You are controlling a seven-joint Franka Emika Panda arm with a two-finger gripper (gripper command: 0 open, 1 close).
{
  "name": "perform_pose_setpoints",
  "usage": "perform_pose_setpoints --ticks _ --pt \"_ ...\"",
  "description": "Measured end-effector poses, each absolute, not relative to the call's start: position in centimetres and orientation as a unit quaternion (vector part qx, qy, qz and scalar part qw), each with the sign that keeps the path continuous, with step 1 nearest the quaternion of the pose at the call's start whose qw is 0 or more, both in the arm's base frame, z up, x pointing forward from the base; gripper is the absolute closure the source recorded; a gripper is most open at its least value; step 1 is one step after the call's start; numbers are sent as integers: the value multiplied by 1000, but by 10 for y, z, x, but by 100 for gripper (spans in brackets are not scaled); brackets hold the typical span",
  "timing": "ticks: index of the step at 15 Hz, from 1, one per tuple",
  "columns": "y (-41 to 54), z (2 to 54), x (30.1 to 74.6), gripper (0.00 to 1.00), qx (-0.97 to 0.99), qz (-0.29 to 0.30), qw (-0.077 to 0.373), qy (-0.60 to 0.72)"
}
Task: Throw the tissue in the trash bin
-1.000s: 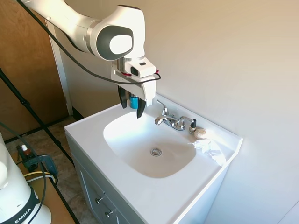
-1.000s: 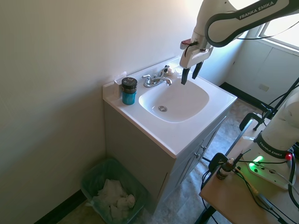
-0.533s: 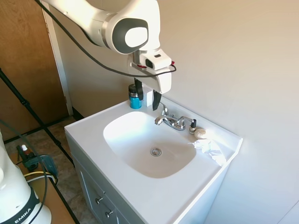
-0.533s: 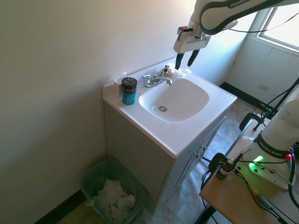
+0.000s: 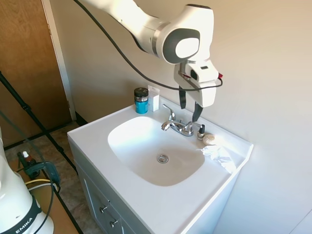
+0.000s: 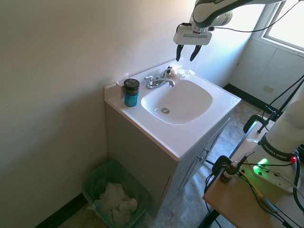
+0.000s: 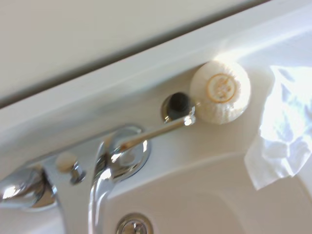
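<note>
1. Hovering above the faucet [image 5: 178,126], your gripper [image 5: 188,110] has its jaws apart, holding nothing.
2. You see the tissue [image 5: 218,155] lying on the vanity [image 5: 161,207], beside a round soap [image 5: 208,139].
3. Your trash bin [image 6: 93,183] stands on the floor.

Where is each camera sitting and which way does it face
First exterior view: high, off the vanity's front corner, facing the wall; arm enters from upper left, open gripper above the faucet.
Second exterior view: high on the opposite side, facing the window; arm enters from upper right, bin on the floor.
Wrist view: looks down on faucet, soap, tissue; no robot parts visible.
Shared: faucet, tissue.
</note>
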State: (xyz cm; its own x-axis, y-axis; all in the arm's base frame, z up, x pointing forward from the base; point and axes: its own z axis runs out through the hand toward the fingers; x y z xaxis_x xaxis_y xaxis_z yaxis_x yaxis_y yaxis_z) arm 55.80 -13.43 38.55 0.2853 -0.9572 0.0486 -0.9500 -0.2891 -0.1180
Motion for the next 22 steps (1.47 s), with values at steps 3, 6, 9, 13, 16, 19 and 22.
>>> perform_pose_setpoints --ticks 3,6,9,13,16,19,22 --pt "-174 369 579 0 -777 -52 30 627" --pt "-210 350 586 0 -754 -41 25 655" --pt "-231 328 588 0 -744 -30 11 668" --pt "-233 305 602 0 -741 -18 3 672" --pt "-232 294 613 0 -739 -13 2 673" --pt "-235 282 621 0 -736 -6 2 677" --pt "-239 269 630 0 -734 0 0 679"
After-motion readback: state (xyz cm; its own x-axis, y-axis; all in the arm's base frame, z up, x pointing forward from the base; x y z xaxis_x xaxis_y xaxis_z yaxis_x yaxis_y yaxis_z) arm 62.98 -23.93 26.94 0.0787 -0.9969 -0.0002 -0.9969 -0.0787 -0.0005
